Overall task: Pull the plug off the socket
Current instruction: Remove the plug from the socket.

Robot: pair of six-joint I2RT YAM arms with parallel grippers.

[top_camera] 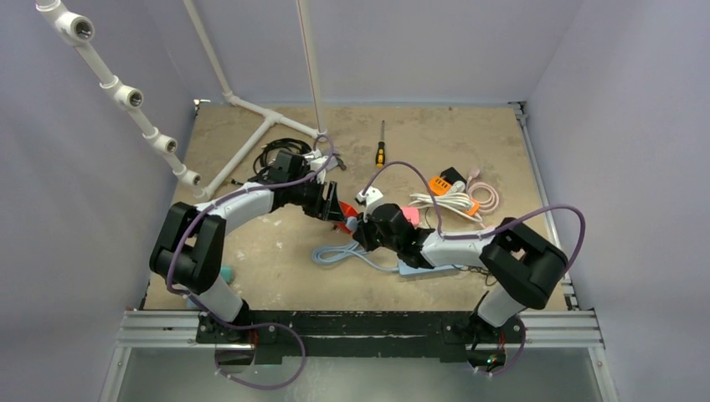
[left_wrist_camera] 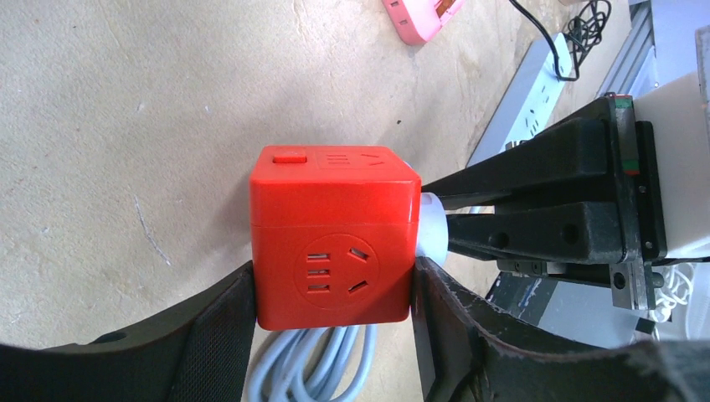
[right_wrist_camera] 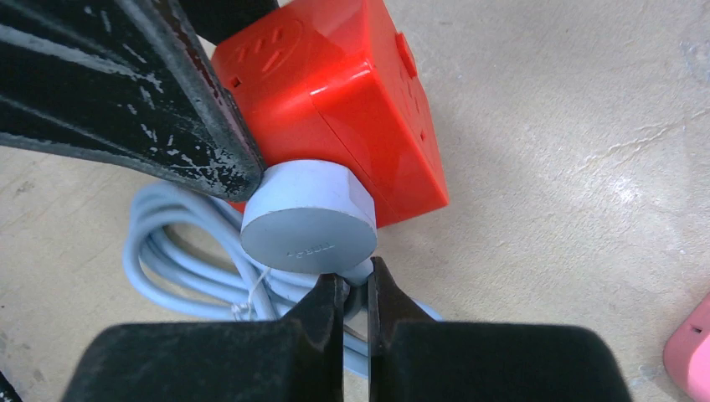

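1. The left claw (left_wrist_camera: pixel 333 283) comes in from the left of the top view. It pinches the red socket cube (left_wrist_camera: pixel 335 239) between its two black fingers (left_wrist_camera: pixel 219 331), one on each side.
2. The red socket cube is near the middle of the worktop (top_camera: pixel 259 255). Its front face has a round ring with slot holes, and there is a small button on top. No words can be read on it.
3. The plug (right_wrist_camera: pixel 308 219) is pale grey and sits tight against one side of the cube. Its flat end has tiny raised letters, too small to read.
4. The right claw (right_wrist_camera: pixel 306 226) reaches in from the right of the top view and pinches the plug between its two black fingers.
5. A pale grey cable (right_wrist_camera: pixel 167 264) lies in loops beside the plug.
6. A pink thing (right_wrist_camera: pixel 691 356) peeks in at the lower right edge of the right wrist view.
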